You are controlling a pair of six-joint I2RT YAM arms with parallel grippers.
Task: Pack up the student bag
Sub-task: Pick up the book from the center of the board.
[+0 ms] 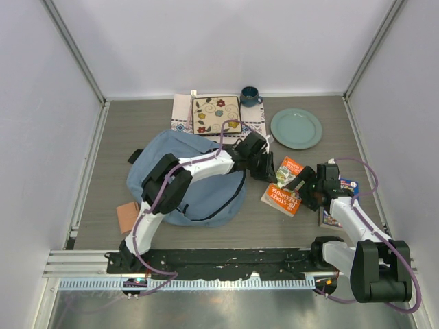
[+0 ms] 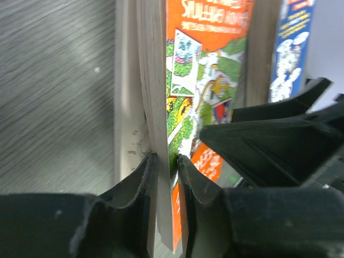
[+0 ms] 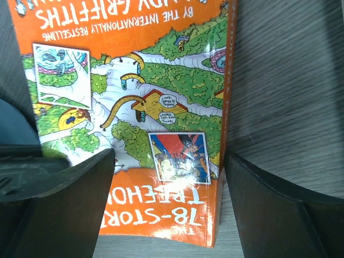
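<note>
Left claw [image 2: 166, 161] was closed on the page edge of the orange paperback [image 1: 287, 184], and the right claw [image 3: 167, 156] hung wide open over its cover. The student bag [image 1: 156, 152] lay on the surface [image 1: 110, 157] just left of the book, under the left arm [image 1: 206, 163], the nearer one; the book's long axis ran near to far. Inside of the bag was not visible.

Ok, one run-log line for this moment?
left gripper: shut on edge of 78-Storey Treehouse book | right gripper: open, straddling the book | light-blue backpack: on table, book outside
</note>
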